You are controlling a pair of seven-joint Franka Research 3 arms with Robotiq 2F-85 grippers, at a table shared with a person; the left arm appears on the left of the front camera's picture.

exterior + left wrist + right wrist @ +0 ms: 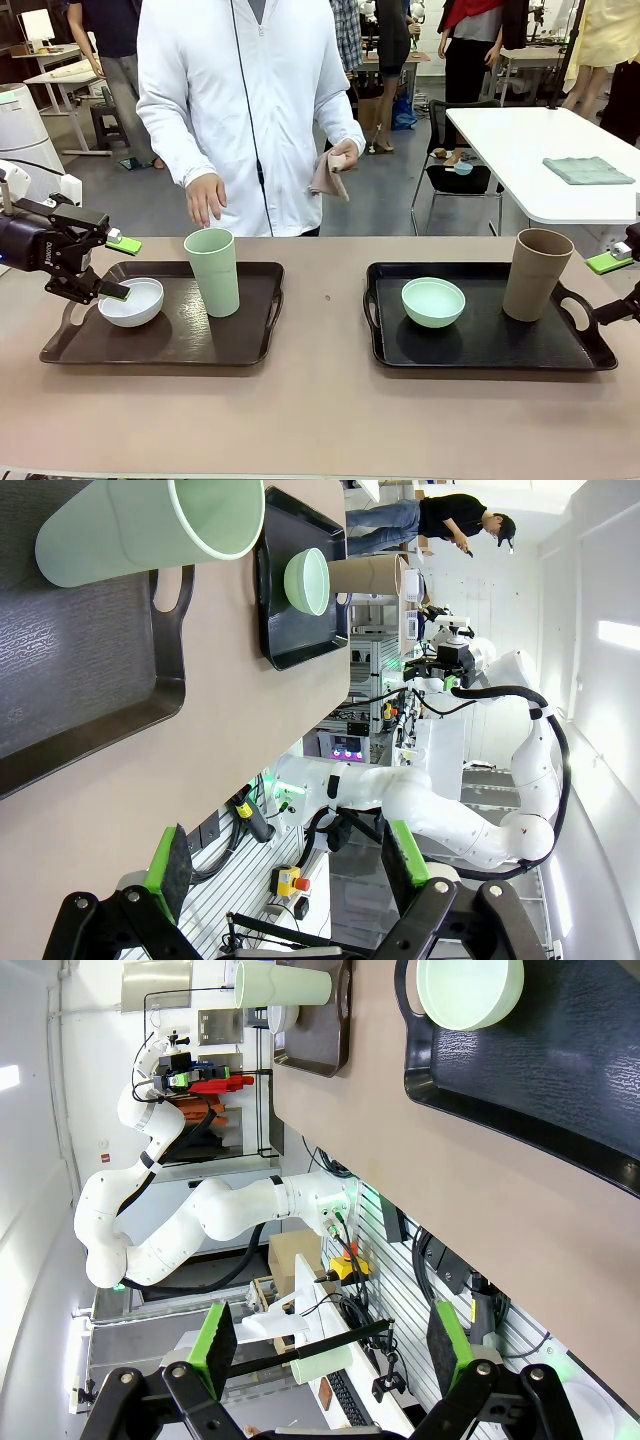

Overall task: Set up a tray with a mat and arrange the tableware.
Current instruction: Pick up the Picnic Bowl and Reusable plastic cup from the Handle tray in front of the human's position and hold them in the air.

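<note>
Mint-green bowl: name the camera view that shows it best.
The front view: the small mint-green bowl sits whole on the black tray, beside the brown cup. The right wrist view shows the bowl closer but cropped by the picture's edge; the left wrist view shows the bowl farther off, sideways.

The left claw (120,267) and right claw (612,288) are black with green pads (124,243); the person's jacket (250,100) is white, zipped.

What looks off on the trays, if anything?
Nothing stands out: pale-green cup and brown cup stand upright, white bowl and mint bowl sit right way up, nothing spilled. Only a small dark speck on the table.
</note>
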